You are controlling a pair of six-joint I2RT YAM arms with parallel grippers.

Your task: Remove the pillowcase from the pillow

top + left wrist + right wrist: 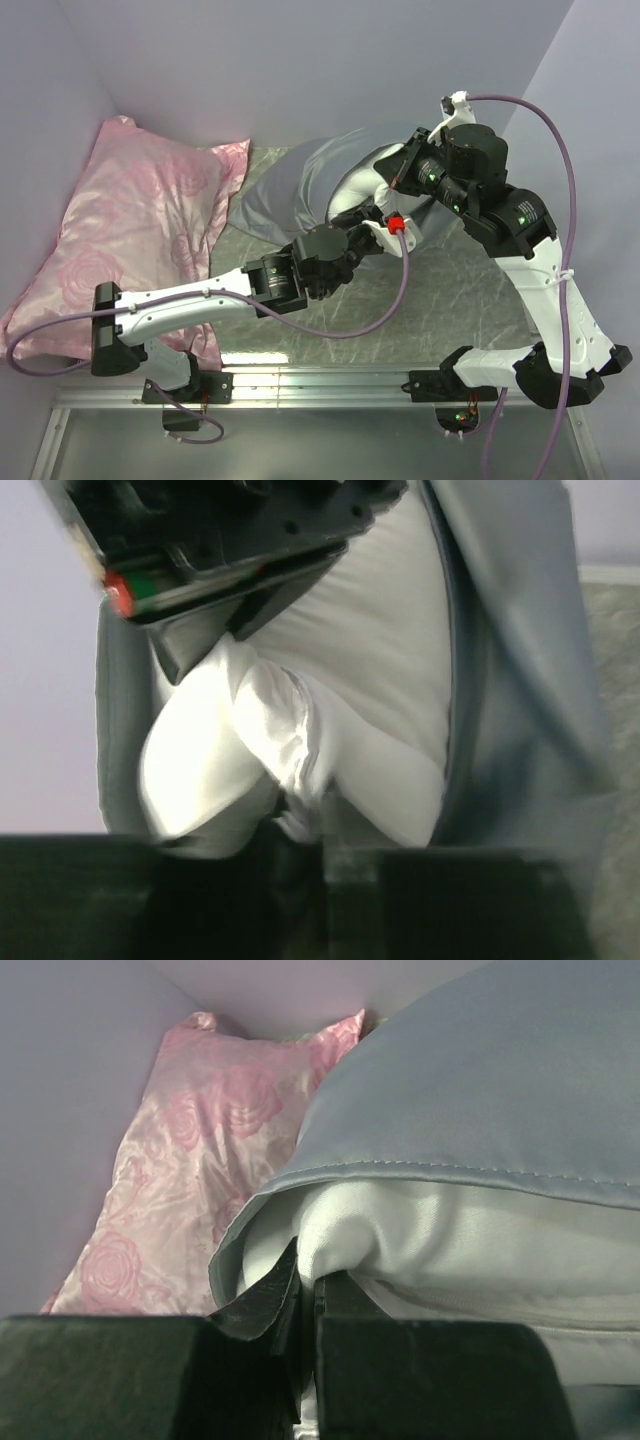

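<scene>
Inside matte grey pillowcase (480,1080), plump pillow (450,1240) (glossy white)

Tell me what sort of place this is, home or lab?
Probably a lab test cell, not a home: bare lilac walls enclose a marbled tabletop, with an aluminium rail along its near edge.

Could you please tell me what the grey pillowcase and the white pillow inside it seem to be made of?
The pillowcase looks like thin grey fabric, faint sheen, stitched hem. The pillow looks like smooth white cloth, slightly glossy, plump as if soft-filled; filling hidden.
</scene>
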